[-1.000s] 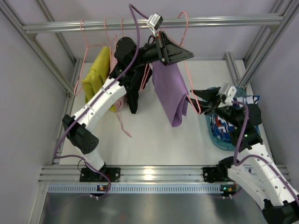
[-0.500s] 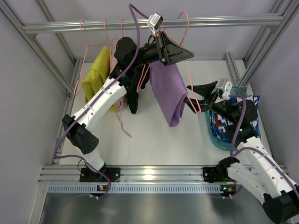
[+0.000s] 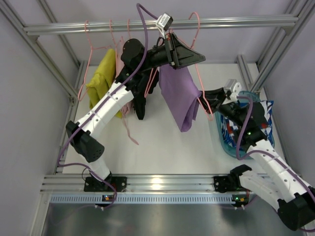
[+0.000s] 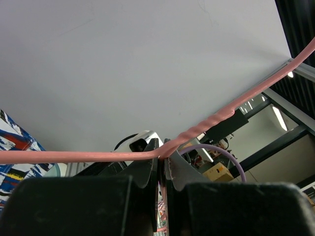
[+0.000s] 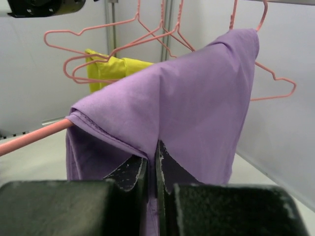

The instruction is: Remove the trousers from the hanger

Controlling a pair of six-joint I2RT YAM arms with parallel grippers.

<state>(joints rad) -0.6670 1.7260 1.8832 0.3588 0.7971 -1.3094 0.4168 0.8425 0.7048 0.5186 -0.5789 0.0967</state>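
The purple trousers (image 3: 180, 96) hang folded over a pink wire hanger (image 3: 198, 78) below the top rail. My left gripper (image 3: 197, 57) is shut on the hanger's wire near its neck; the left wrist view shows the pink hanger wire (image 4: 74, 156) pinched between the jaws. My right gripper (image 3: 203, 97) is shut on the right edge of the trousers; the right wrist view shows the purple cloth (image 5: 197, 98) clamped between the jaws, with the hanger's pink bar (image 5: 29, 137) poking out at the left.
A yellow garment (image 3: 102, 78) and a dark garment (image 3: 140, 101) hang on other pink hangers (image 3: 91, 39) from the rail (image 3: 236, 22) at the left. A blue bin (image 3: 224, 135) with patterned cloth stands at the right by my right arm.
My right gripper has moved to the trousers' right edge and closed on the cloth. The left gripper has stayed on the hanger.
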